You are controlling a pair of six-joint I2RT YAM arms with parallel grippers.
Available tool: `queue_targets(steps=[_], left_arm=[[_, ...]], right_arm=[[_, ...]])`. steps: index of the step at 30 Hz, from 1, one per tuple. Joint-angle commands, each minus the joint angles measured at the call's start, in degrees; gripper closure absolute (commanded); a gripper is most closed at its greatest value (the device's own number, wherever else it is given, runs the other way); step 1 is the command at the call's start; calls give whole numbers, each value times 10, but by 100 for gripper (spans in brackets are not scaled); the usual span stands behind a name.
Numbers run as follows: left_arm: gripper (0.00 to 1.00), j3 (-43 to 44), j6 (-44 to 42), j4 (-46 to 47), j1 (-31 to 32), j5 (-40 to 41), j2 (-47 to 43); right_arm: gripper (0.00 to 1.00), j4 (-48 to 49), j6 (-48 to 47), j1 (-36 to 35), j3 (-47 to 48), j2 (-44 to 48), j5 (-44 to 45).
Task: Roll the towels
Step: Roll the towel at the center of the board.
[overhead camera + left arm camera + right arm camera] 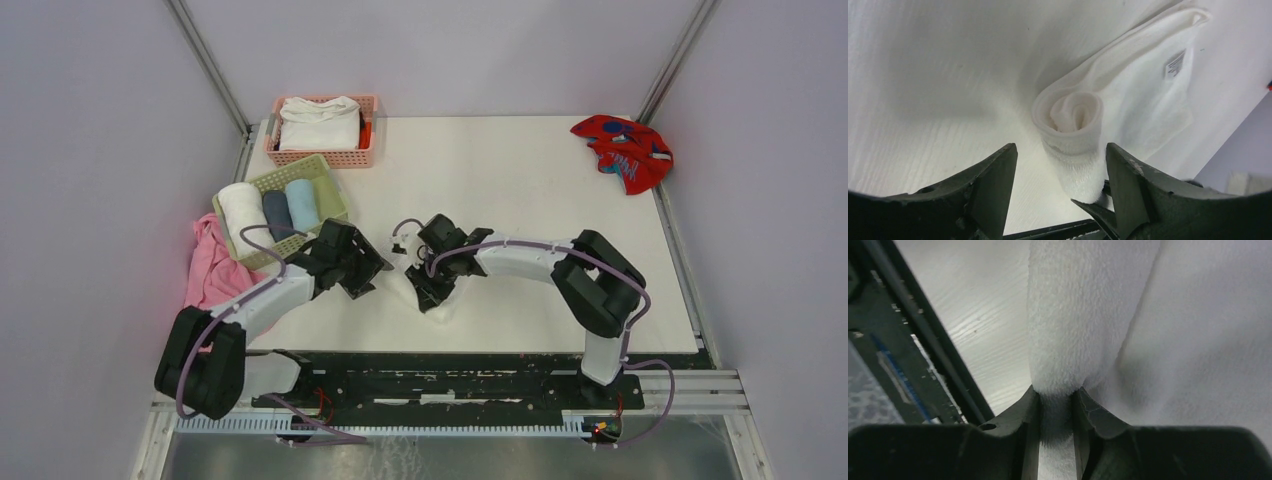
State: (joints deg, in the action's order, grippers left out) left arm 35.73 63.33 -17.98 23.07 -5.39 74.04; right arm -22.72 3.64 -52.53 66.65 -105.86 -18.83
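White towel point(1068, 125), half rolled on the bench point(520, 180): right tool point(1055, 402) pinches one end to hold the coil tight, left tool point(1060, 150) gapes wide astride the other

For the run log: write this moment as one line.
stage: white towel part rolled | left gripper: open, straddling rolled end | right gripper: shut on white towel | red towel: crumpled, far right corner

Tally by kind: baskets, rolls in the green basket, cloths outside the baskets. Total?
Baskets: 2 (pink basket, green basket)
Rolls in green basket: 3 (white roll, grey roll, light blue roll)
Loose cloths: 3 (white towel in right claw, red towel, pink cloth)
Total: 8
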Motion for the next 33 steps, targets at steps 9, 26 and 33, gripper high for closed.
queue_targets(steps=[9, 26, 33], left_arm=[[25, -51, 9, 37, 0, -21, -103], [31, -13, 22, 121, 47, -27, 96], [40, -30, 37, 79, 45, 6, 124]], right_arm=[[74, 99, 145, 137, -45, -136, -420], [62, 118, 196, 200, -66, -176, -390], [48, 30, 133, 193, -73, -27, -231]])
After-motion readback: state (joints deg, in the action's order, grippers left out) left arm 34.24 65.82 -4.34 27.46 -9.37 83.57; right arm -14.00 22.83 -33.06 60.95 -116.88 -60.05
